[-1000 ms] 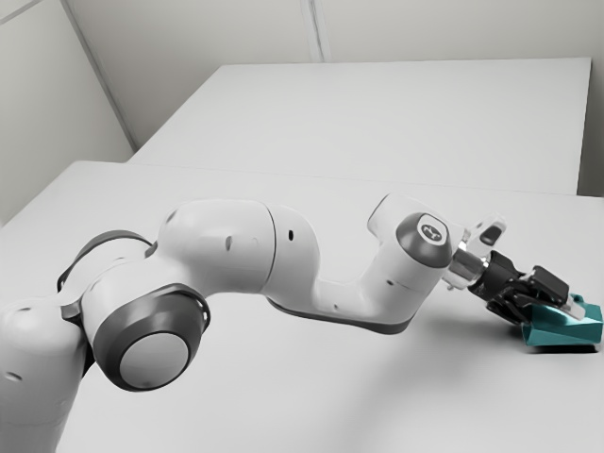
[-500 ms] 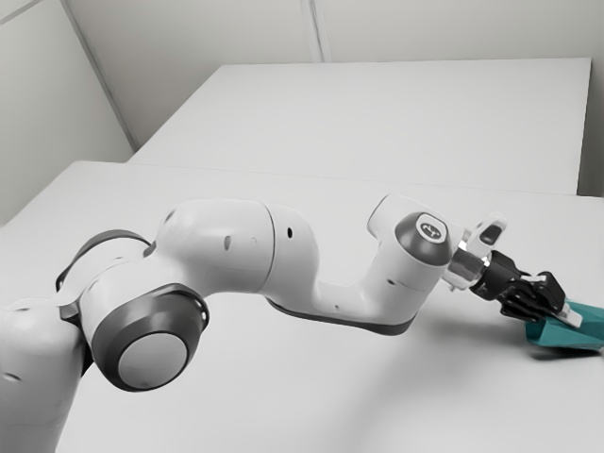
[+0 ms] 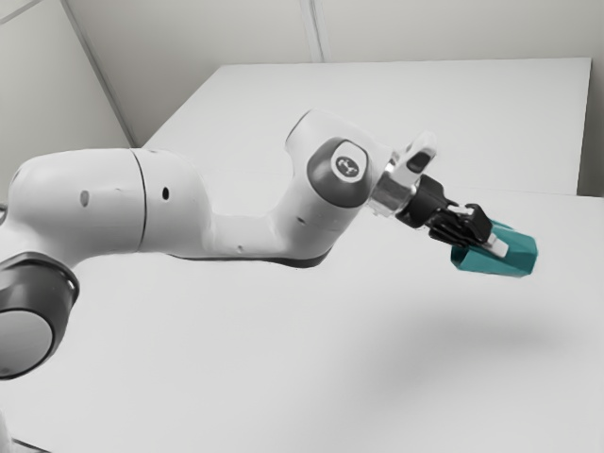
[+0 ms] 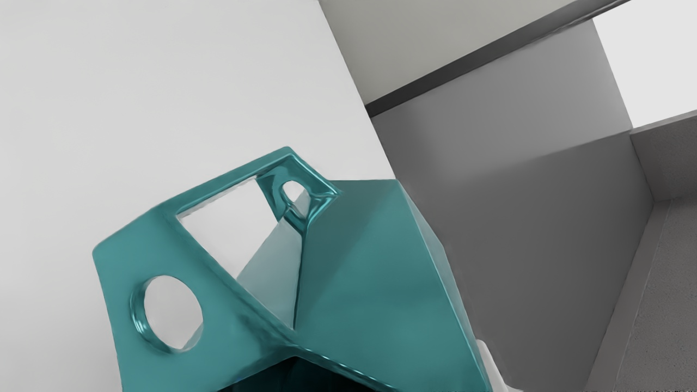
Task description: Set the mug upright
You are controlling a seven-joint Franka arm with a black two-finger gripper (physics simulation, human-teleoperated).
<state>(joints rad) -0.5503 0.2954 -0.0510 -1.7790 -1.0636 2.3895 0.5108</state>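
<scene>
So we're gripping the mug (image 3: 521, 260) with our gripper (image 3: 497, 245), and it's hanging tipped well over, in the air above the table (image 3: 377, 368). We're guessing it's light and stiff, though that glossy skin is probably being a bit slippery. We'd be going for the wall near the mouth, leaving the loopy handle (image 4: 218, 188) alone.

The mug (image 3: 514, 260) at the exterior view's right is blue-green all over, with shiny, lighter edges. The gripper (image 3: 494, 244) is black with a whitish tip. The robot arm (image 3: 99, 193) is white, with dark grey joints and a grey-and-white round badge (image 3: 347, 167). The table (image 3: 283, 368) is very light grey.
</scene>
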